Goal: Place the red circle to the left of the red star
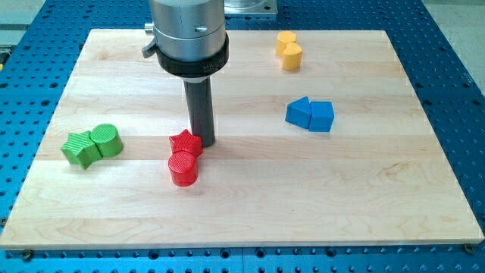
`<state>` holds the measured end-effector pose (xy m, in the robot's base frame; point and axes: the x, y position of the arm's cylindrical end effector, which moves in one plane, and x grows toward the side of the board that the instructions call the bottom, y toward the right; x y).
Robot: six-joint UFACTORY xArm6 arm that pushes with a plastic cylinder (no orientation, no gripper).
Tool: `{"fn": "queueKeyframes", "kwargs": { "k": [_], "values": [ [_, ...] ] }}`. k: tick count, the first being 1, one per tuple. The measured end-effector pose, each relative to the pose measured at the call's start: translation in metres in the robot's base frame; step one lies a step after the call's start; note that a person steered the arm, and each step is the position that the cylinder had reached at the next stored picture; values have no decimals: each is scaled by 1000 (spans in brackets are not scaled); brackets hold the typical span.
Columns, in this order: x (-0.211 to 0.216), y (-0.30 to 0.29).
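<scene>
The red star (186, 142) lies left of the board's middle. The red circle (183, 168) sits right below it in the view, touching its lower edge. My tip (205, 142) stands on the board at the star's right side, touching or almost touching it. The dark rod rises from there to the arm's grey flange at the view's top.
A green star (79, 149) and a green circle (107, 140) touch each other at the view's left. Two blue blocks (310, 114) lie right of centre. Two yellow blocks (289, 50) lie near the top. The wooden board (364, 197) rests on a blue perforated table.
</scene>
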<state>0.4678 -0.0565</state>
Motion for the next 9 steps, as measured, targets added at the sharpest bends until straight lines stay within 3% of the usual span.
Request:
{"fn": "queueKeyframes", "kwargs": {
  "k": [2, 4, 5, 6, 7, 8, 9],
  "values": [
    [-14, 0],
    [32, 21],
    [76, -14],
    [105, -93],
    [113, -173],
    [104, -214],
    [104, -155]
  ]
}}
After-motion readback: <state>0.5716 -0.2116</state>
